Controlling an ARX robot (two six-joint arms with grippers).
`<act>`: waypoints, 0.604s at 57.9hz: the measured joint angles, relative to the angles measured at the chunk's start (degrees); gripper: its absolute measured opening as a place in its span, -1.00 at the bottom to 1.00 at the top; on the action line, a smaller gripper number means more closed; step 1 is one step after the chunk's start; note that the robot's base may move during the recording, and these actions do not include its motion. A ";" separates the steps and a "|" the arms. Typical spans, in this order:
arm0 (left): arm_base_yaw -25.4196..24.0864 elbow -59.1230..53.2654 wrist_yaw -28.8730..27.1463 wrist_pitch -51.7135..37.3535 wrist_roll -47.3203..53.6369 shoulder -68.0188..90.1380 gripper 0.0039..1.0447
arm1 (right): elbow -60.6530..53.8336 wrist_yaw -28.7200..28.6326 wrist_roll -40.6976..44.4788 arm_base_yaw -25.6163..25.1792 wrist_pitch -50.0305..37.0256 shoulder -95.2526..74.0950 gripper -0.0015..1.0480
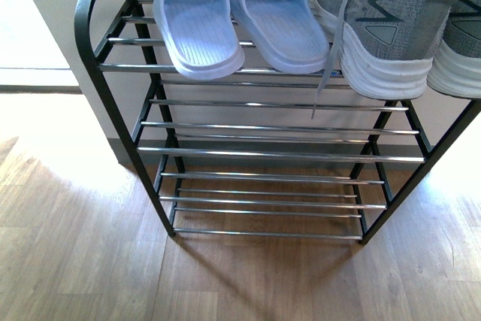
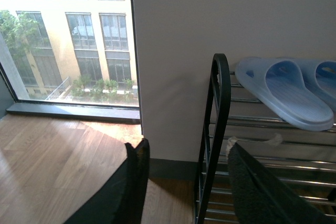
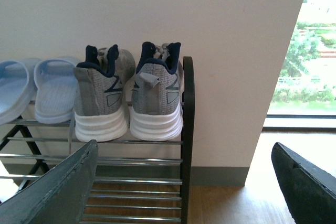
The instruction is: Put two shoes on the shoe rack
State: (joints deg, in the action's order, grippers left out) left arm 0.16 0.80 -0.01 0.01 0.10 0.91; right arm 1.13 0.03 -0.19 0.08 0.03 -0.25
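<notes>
Both grey sneakers sit side by side on the top tier of the shoe rack, heels facing outward, at the rack's right end as the front view shows it: the left sneaker beside the pale blue slippers, the right sneaker against the black end frame. A grey lace hangs from the left sneaker over the bars below. The right gripper is spread wide and empty, its two dark fingers well apart, and sits back from the sneakers and lower than them, touching neither. The left gripper is also open and empty, beside the rack's other end, near its rounded black corner, below the slippers and far from the sneakers.
</notes>
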 joint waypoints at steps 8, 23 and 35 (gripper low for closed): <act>0.00 0.00 0.00 0.00 0.00 -0.02 0.51 | 0.00 -0.02 0.02 0.00 0.00 -0.02 0.82; 0.00 0.00 0.00 0.00 0.00 -0.02 0.83 | 0.00 -0.02 0.02 0.02 0.00 -0.02 0.82; 0.00 0.00 -0.02 0.00 0.00 -0.02 0.83 | 0.00 -0.04 0.02 0.00 0.00 0.00 0.82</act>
State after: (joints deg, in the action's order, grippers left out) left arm 0.16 0.80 -0.03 0.01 0.10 0.89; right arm 1.13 -0.01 -0.16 0.08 0.03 -0.25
